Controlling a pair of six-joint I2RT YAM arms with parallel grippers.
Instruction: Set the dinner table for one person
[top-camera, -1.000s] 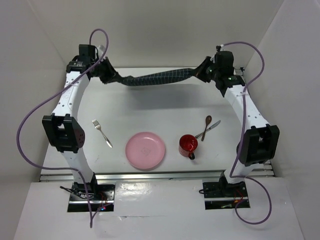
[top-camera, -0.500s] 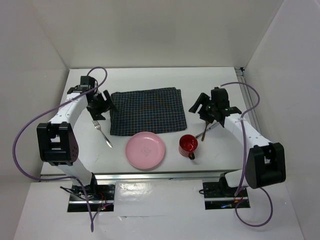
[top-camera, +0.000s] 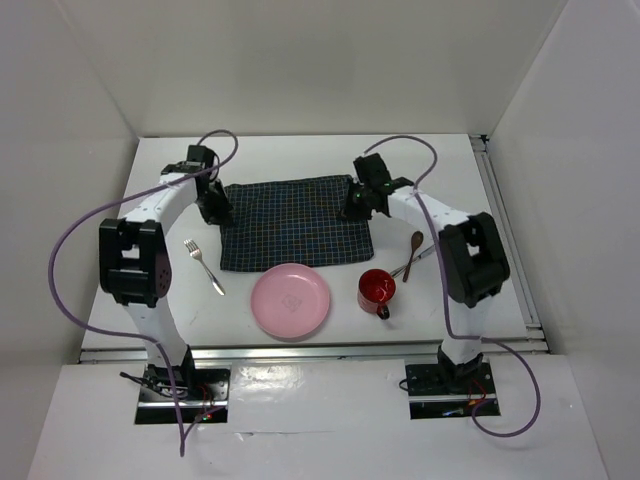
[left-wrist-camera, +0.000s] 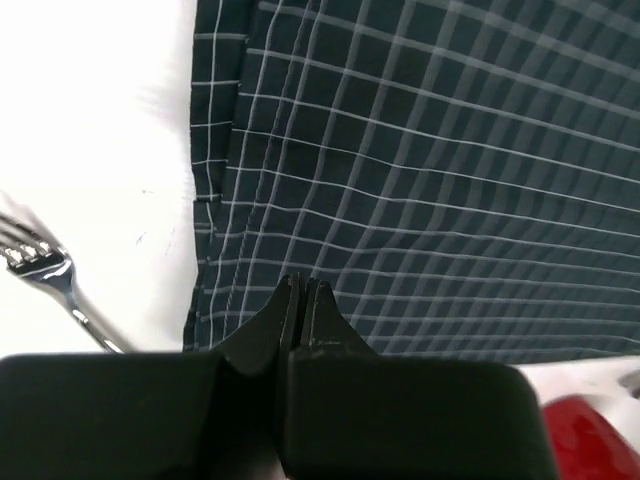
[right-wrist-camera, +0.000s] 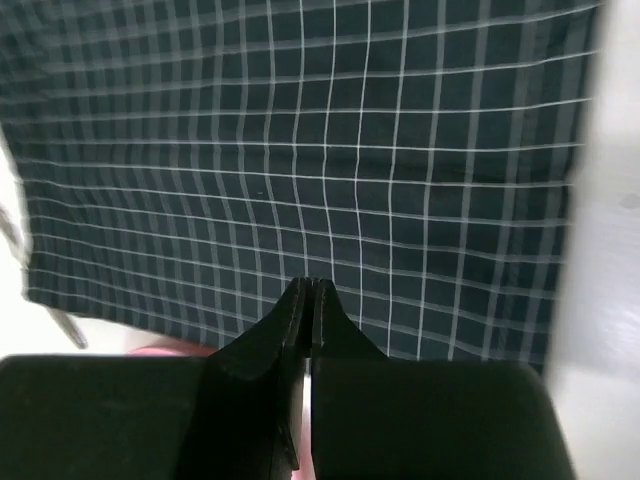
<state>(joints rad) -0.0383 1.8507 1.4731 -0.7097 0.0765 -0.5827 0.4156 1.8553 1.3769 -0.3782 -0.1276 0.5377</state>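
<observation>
Pressing its two fingers tight together with nothing between them, the left gripper (left-wrist-camera: 303, 290) hangs over the left edge of the navy checked cloth (top-camera: 293, 222). The right gripper (right-wrist-camera: 307, 290) is pinched closed the same way over the cloth's right edge. The cloth lies flat on the dinner table (top-camera: 300, 158), whose long axis runs left to right in front of both arms. Nearer the bases sit a fork (top-camera: 204, 266), pink plate (top-camera: 290, 300), red cup (top-camera: 377, 289), and a spoon (top-camera: 412, 250) crossed with a knife (top-camera: 428, 250).
</observation>
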